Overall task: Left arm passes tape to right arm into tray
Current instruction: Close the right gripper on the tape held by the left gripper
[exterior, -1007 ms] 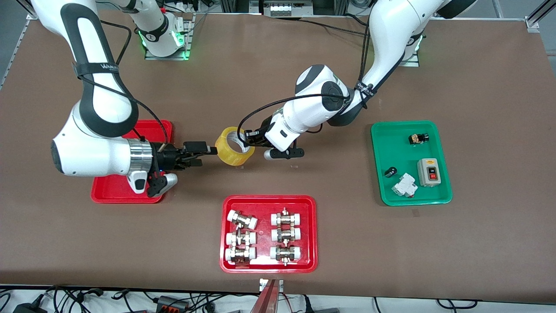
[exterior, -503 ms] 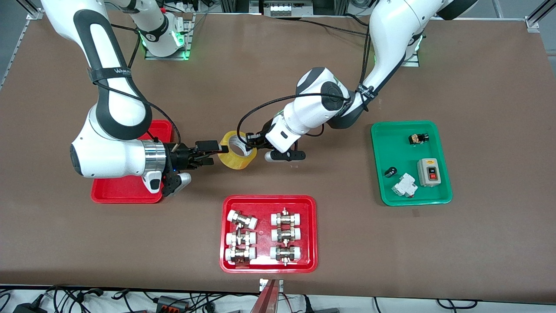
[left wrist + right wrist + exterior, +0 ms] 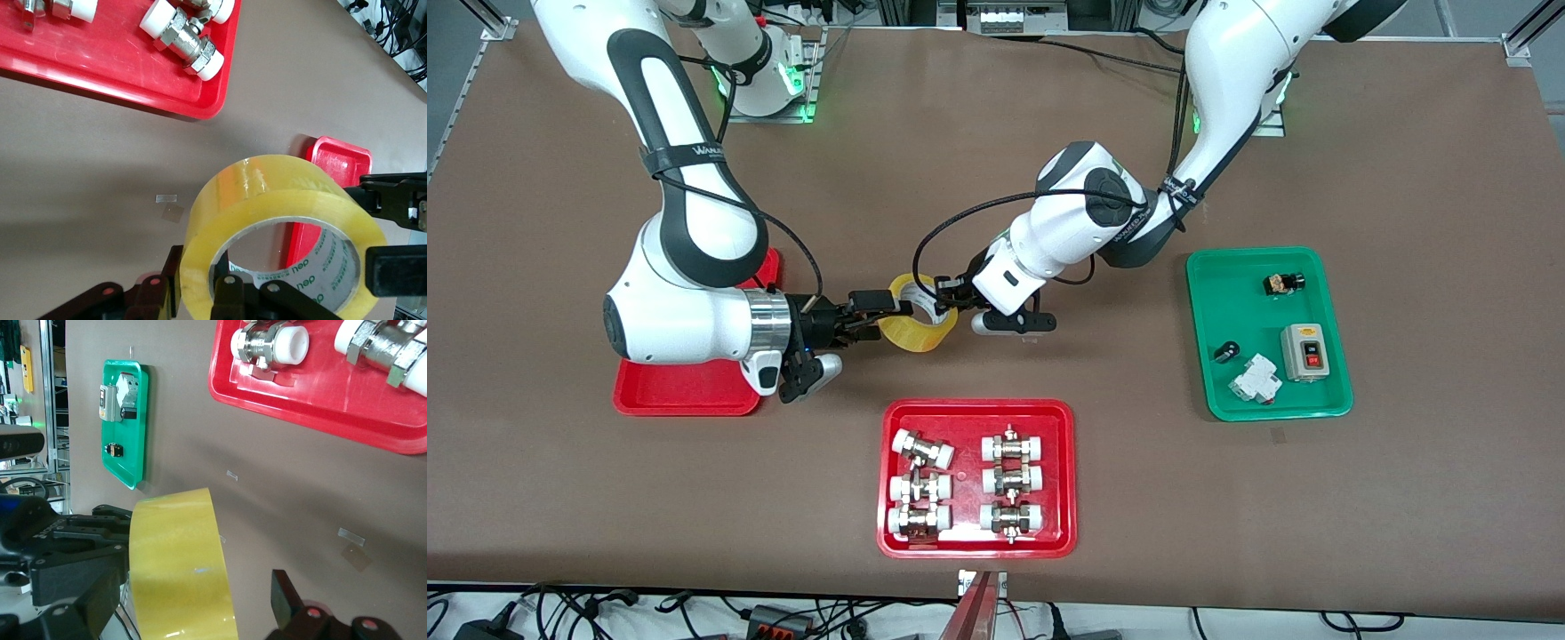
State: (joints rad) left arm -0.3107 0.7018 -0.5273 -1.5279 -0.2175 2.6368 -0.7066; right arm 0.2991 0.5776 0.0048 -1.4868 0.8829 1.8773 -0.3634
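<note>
Nearest the camera, the tray of fittings (image 3: 978,542) is unchanged on the desk (image 3: 1405,498). Above the bare desk between the trays, the tape (image 3: 921,331) is clamped by the left end effector (image 3: 951,289). The right end effector (image 3: 882,311) has been advanced since a second ago; its spread fingers now bracket the roll's rim. The plain red tray (image 3: 685,396) is partly covered by the right arm (image 3: 694,311).
</note>
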